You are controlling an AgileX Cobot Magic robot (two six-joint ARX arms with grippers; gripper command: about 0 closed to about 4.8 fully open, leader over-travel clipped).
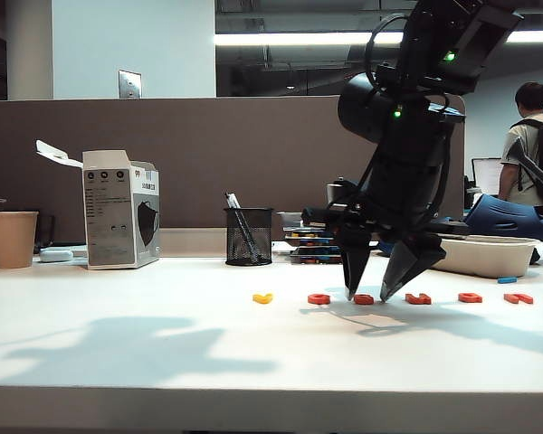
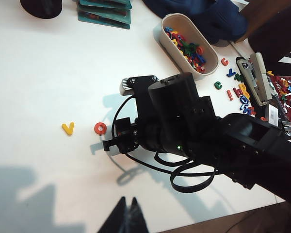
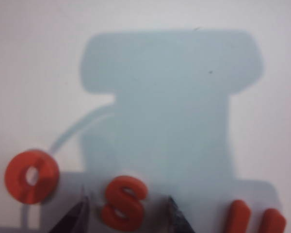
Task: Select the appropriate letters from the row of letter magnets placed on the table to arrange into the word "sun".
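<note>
The orange-red S (image 3: pixel 123 202) lies flat on the white bench (image 1: pixel 118 344), third from the left in the row of letter magnets (image 1: pixel 394 297) as the exterior view shows it. The right gripper (image 1: pixel 380 287) stands over it, jaws partly spread, one dark tip on either side of the S and not closed on it. Just beside the S on one side lies an orange-red O (image 3: pixel 31 175); on the other, a twin-pronged orange-red letter (image 3: pixel 254 219). A yellow letter (image 1: pixel 262 297) ends the row on the left.

The left gripper (image 2: pixel 127 216) hangs above the bench, near its front edge, well apart from the row; its jaws look nearly together.

Behind stand a paper cup (image 1: pixel 13 239), a white carton (image 1: pixel 119 220) whose print is too small to read, a mesh pen holder (image 1: pixel 249 236) and an oval tub (image 2: pixel 186 43) of coloured letters.
</note>
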